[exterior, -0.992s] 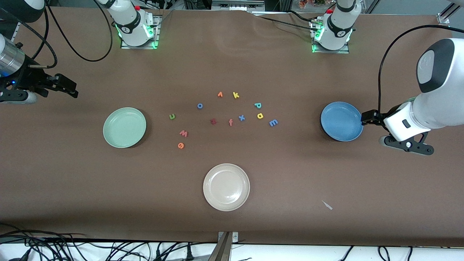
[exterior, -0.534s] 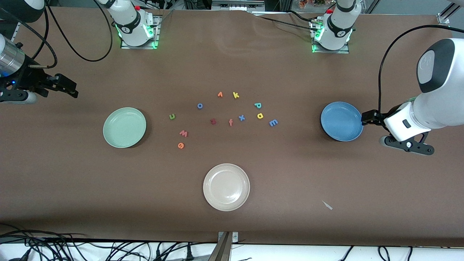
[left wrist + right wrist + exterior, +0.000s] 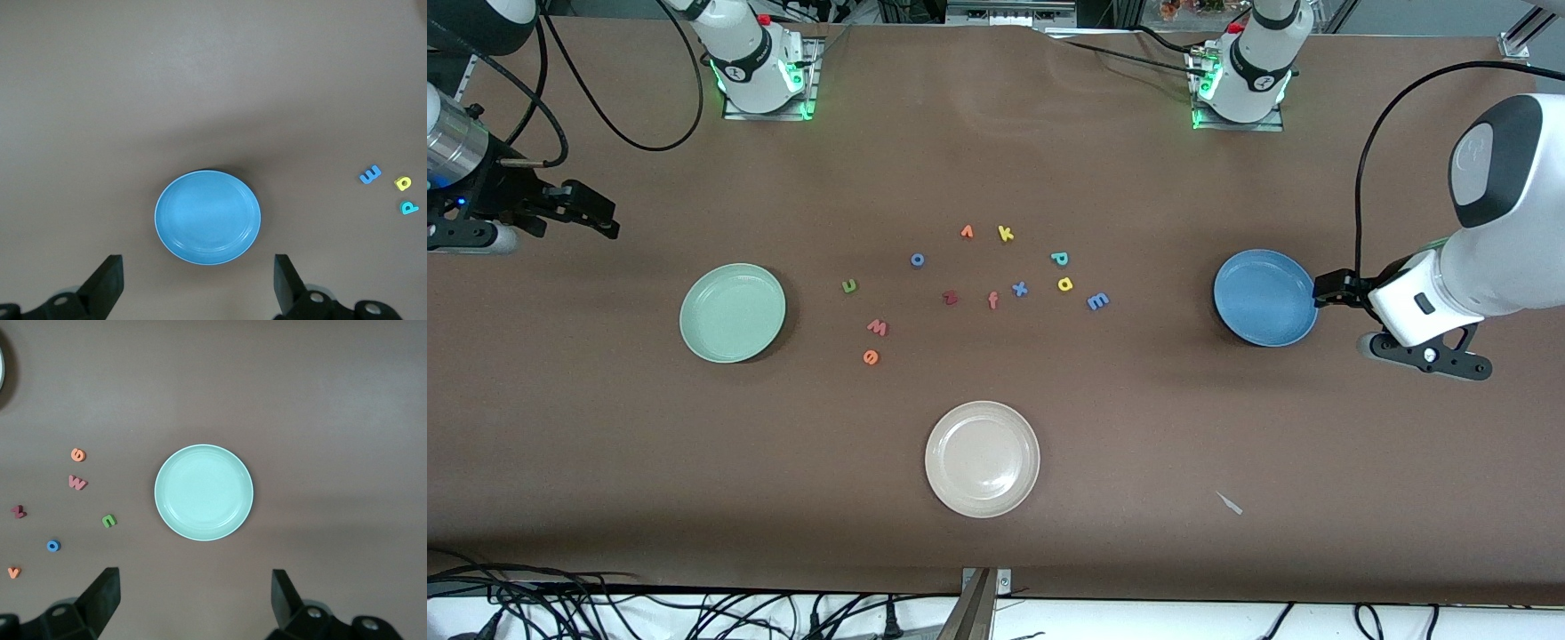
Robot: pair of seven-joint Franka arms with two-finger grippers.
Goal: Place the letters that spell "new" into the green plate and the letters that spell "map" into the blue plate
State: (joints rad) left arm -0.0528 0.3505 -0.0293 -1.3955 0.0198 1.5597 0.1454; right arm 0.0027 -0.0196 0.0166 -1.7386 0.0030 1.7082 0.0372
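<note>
The green plate [image 3: 732, 312] [image 3: 203, 492] lies toward the right arm's end, with nothing on it. Beside it are the olive n [image 3: 850, 285] [image 3: 109, 520], salmon w [image 3: 878, 327] [image 3: 77, 483] and orange e [image 3: 871, 357] [image 3: 78, 455]. The blue plate [image 3: 1264, 297] [image 3: 207, 217] lies bare toward the left arm's end. The blue m [image 3: 1098, 300] [image 3: 370, 175], yellow a [image 3: 1064, 284] [image 3: 403, 183] and teal p [image 3: 1059, 259] [image 3: 409, 207] sit beside it. My left gripper [image 3: 1325, 290] [image 3: 198, 290] hangs open by the blue plate's rim. High over bare table at its own end, my right gripper [image 3: 600, 218] [image 3: 195, 603] is open.
A cream plate [image 3: 982, 458] sits nearer the front camera. Other letters lie mid-table: blue o [image 3: 917, 260], orange v [image 3: 967, 232], yellow k [image 3: 1006, 234], dark red z [image 3: 950, 298], orange-red f [image 3: 992, 300], blue x [image 3: 1019, 288]. A small scrap [image 3: 1230, 503] lies near the front edge.
</note>
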